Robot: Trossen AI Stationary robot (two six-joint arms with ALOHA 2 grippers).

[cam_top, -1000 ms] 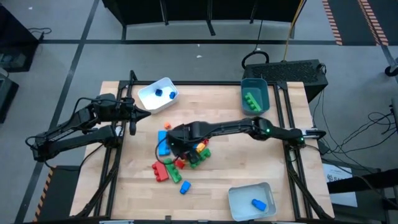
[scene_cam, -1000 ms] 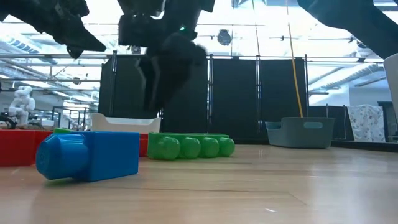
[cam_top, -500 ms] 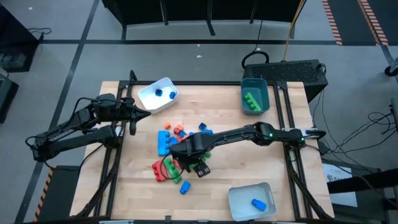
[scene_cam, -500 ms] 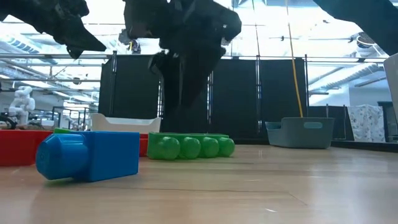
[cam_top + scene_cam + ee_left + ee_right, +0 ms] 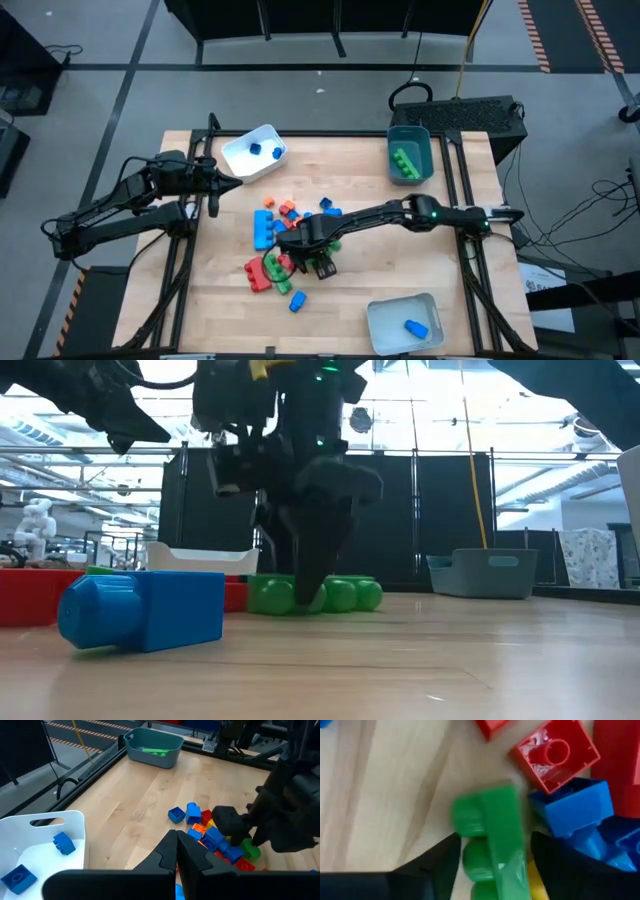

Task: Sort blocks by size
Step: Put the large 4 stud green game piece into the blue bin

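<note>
The right gripper [image 5: 291, 262] is lowered into the pile of blocks [image 5: 285, 245] near the middle of the wooden desk [image 5: 360, 200], its arm stretched across from the desk's right side. In the right wrist view its two dark fingers [image 5: 437, 857] are seen standing apart on either side of a long green block [image 5: 492, 837], which lies between them on the wood; whether the pads already press on it cannot be told. Just beside that green block a red block [image 5: 555, 752] and a blue block [image 5: 572, 807] are crowded close against one finger, while bare wood is left open on the other side. In the low view the same gripper is seen reaching down to the green block [image 5: 310, 595], with a blue block [image 5: 145, 610] lying alone nearer the camera and open desk around it. The left gripper [image 5: 232, 181] is held at the left edge of the desk, beside the white tray [image 5: 240, 160], with its fingers [image 5: 175, 855] closed together and nothing between them. Two small blue blocks [image 5: 265, 151] are held in the white tray at the back left corner, a green block [image 5: 405, 161] lies in the teal tray [image 5: 410, 135] at the back right edge, and one blue block [image 5: 416, 327] lies in the grey tray [image 5: 385, 315] at the front right. Wide clear wood is left between the pile and the right-hand trays.
</note>
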